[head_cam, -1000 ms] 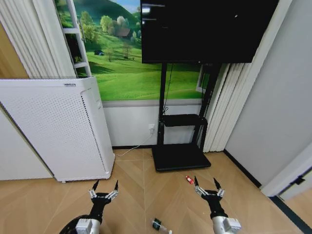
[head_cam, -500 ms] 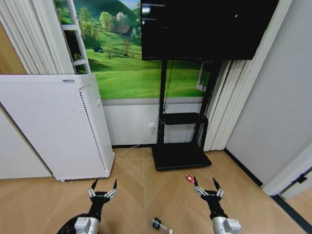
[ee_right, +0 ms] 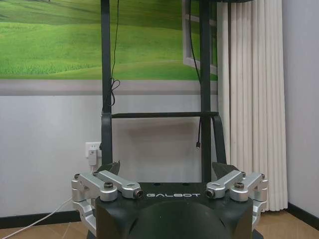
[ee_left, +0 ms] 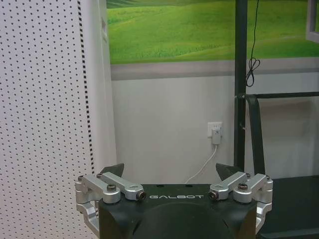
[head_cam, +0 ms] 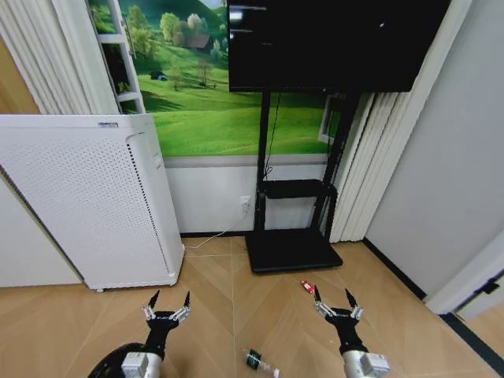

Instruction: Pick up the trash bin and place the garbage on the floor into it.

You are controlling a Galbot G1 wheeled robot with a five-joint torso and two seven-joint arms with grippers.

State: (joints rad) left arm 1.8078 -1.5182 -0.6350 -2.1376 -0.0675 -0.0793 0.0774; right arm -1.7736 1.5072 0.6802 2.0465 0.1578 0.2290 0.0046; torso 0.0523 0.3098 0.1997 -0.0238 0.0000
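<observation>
Herringbone floor [head_cam: 220, 291], white perforated appliance [head_cam: 79, 201] left, black TV stand [head_cam: 293, 248] under a meadow mural [head_cam: 205, 118], curtains [head_cam: 370, 165] right

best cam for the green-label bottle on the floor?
Head view. The bottle lies on the parquet floor between the left pincer and right pincer, near the bottom edge. Both wrist views face the wall and TV stand instead.

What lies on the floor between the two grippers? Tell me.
In the head view, a small clear bottle with a green label lies on the floor between the left gripper and the right gripper, nearer the robot than both.
</observation>
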